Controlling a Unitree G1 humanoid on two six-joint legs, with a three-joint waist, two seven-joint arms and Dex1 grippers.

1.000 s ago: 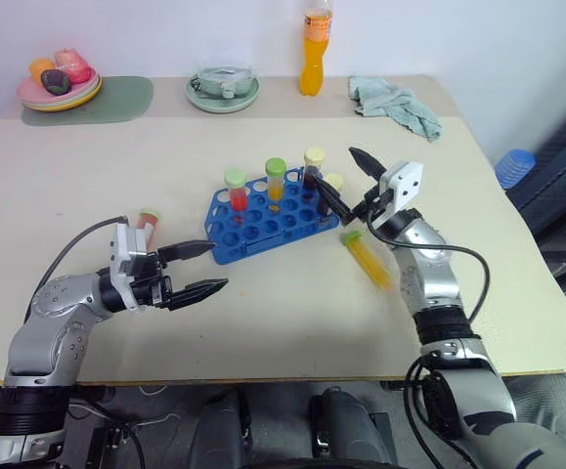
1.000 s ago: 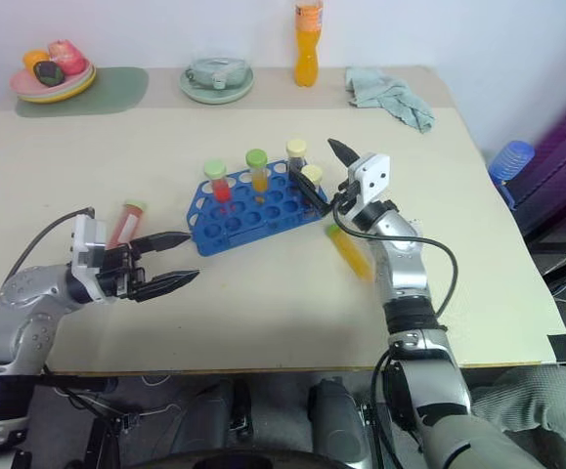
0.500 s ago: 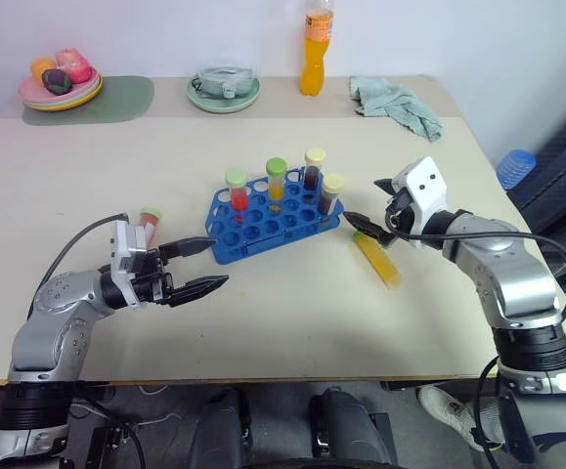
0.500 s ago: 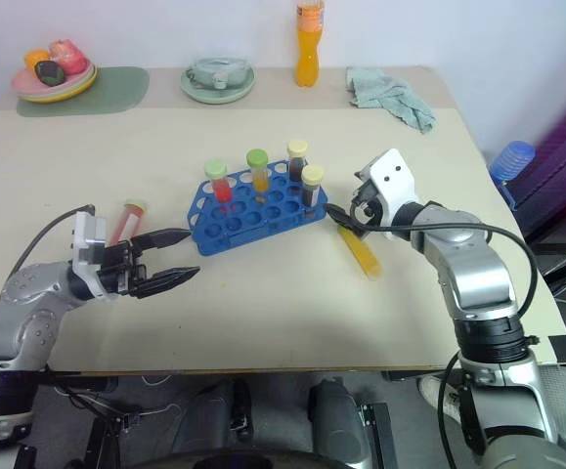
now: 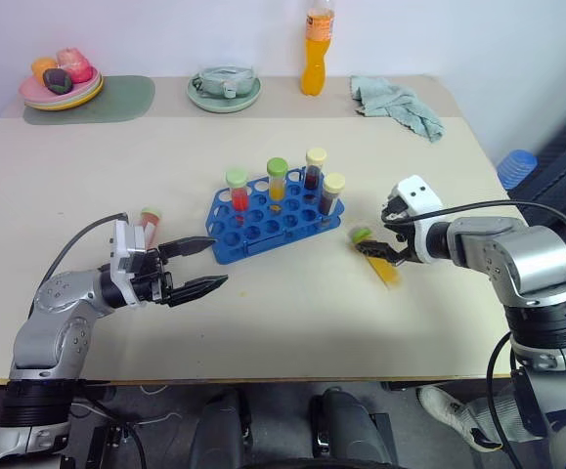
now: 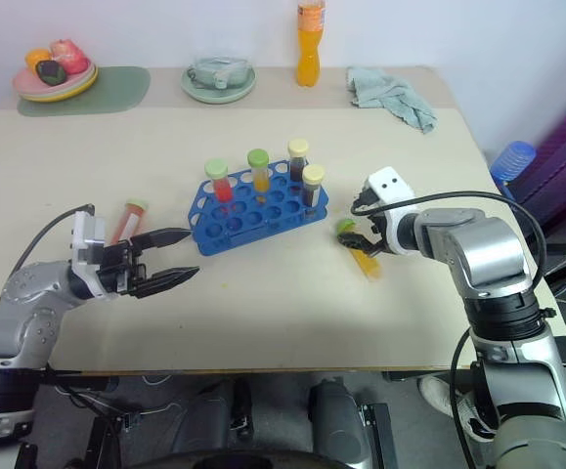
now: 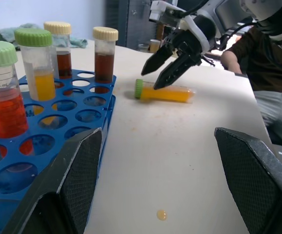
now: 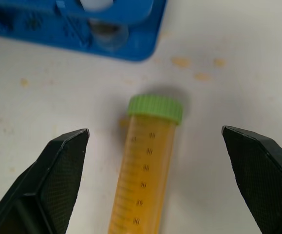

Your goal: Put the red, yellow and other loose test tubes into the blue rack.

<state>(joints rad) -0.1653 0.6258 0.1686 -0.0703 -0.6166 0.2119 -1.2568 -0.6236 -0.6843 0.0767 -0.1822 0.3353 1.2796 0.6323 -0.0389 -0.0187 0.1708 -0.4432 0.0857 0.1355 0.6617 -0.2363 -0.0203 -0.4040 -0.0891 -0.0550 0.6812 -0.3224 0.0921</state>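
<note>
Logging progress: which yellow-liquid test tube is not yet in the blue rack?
The green-capped yellow tube lying on the table beside the open right gripper; the other yellow tube stands upright in the blue rack.

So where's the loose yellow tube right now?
The yellow tube lies flat on the table, just right of the blue rack, between the open fingers of the right tool, not yet gripped.

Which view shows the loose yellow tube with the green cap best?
Right wrist view: the yellow-liquid clear plastic tube with green cap lies centred between the open right tool's fingers, scale marks readable. Left wrist view shows it whole from the side; head views show it partly hidden.
</note>
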